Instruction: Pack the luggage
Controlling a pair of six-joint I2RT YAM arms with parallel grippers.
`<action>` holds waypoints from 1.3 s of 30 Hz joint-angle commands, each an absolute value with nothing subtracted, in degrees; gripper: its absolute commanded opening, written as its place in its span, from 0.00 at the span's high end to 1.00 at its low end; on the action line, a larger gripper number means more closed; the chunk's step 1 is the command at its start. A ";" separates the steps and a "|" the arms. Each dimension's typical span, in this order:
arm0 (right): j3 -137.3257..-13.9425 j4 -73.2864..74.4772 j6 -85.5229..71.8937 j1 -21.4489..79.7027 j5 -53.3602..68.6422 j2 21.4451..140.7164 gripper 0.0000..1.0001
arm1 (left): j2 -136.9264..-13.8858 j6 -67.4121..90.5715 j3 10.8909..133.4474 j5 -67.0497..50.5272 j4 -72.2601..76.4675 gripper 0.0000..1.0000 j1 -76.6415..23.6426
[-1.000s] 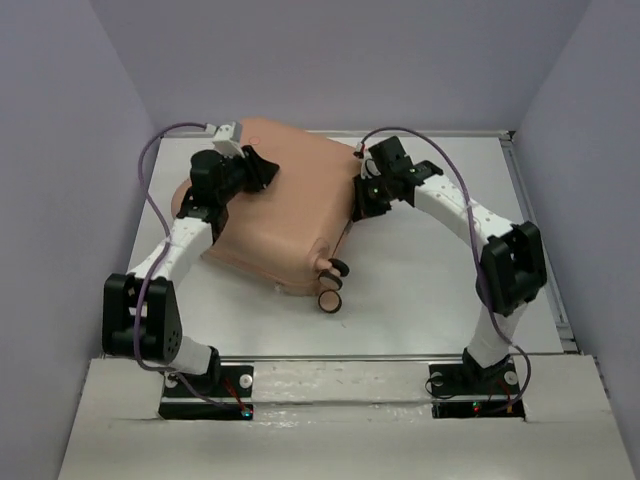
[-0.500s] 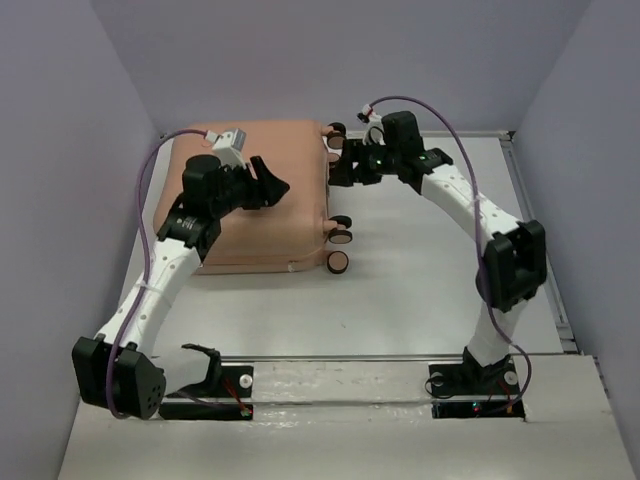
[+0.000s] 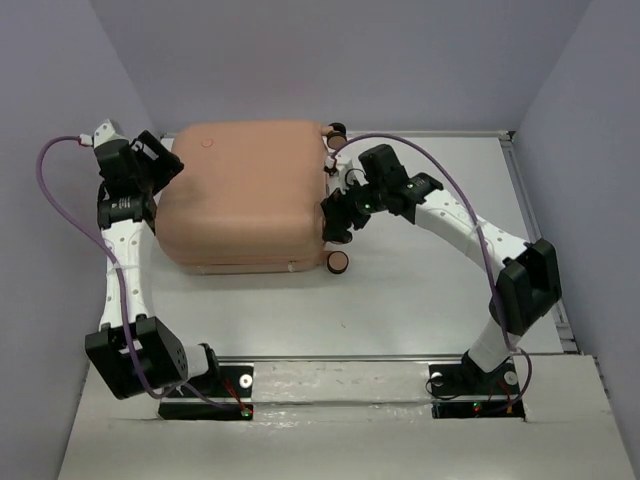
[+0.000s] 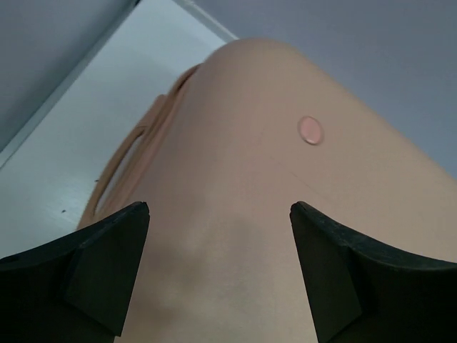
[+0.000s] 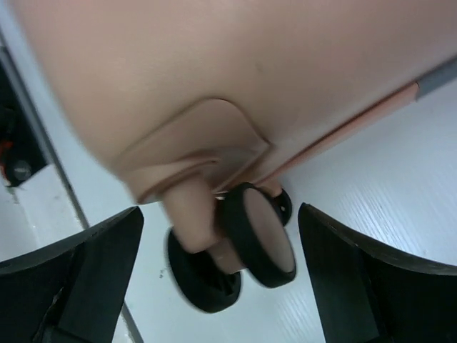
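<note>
Having swung off the luggage (image 3: 245, 195) top to its left end, the left gripper (image 4: 218, 214) is gaping wide, gripping nothing; the right gripper (image 5: 221, 214), newly opened and empty, is facing a caster wheel (image 5: 257, 239). Closed, the luggage is lying far-left on the table (image 3: 430, 290).

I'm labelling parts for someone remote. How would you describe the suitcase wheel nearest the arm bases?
Find the salmon-pink suitcase lying flat on the white table. Follow its right edge to the near corner, where the wheel sticks out. It alone sits on the near side of the right gripper, its pink face ringed in black.
</note>
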State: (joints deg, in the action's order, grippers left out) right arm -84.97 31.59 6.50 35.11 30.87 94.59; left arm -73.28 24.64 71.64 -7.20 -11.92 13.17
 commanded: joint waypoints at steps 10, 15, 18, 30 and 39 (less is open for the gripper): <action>-86.85 33.23 6.07 36.30 1.34 96.87 0.72 | -87.01 29.08 65.05 -7.19 -7.83 0.16 21.88; -81.14 28.84 -0.77 29.81 -1.85 89.84 0.88 | -84.21 30.94 53.54 -12.65 -2.21 0.19 20.58; -79.37 26.55 -5.18 24.36 -1.49 85.44 0.91 | -79.38 31.55 46.52 -13.88 -1.15 0.21 18.99; -77.10 24.53 -12.12 14.15 14.84 78.41 0.36 | -49.42 47.28 22.06 -10.29 2.56 0.22 -7.65; -62.76 16.79 -23.37 13.11 10.20 69.88 0.11 | -53.68 33.84 54.90 4.31 -6.25 0.16 -7.47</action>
